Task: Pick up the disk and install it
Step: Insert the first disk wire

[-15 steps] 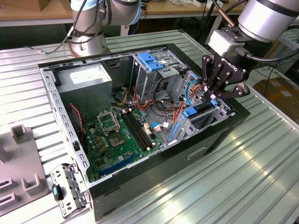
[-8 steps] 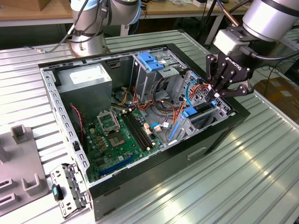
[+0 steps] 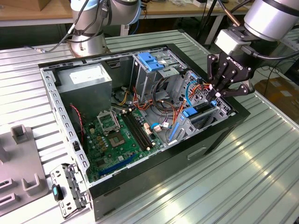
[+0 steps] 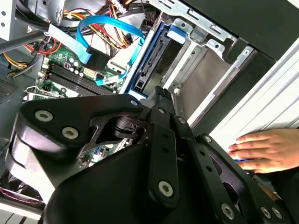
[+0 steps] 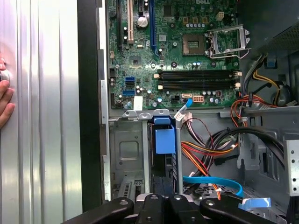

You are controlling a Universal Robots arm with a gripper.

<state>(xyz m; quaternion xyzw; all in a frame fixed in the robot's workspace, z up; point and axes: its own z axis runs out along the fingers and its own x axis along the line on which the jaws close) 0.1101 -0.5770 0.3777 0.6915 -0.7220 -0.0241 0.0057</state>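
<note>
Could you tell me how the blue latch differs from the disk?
The blue latch sits atop the grey cage; the disk stands on edge in its bay by the gripper. The latch is all blue; the disk is dark with blue edging. Both sit inside the case.

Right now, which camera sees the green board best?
The first wrist view: it faces the board straight on. The exterior view shows it slanted; the second wrist view catches a small part behind cables.
</note>
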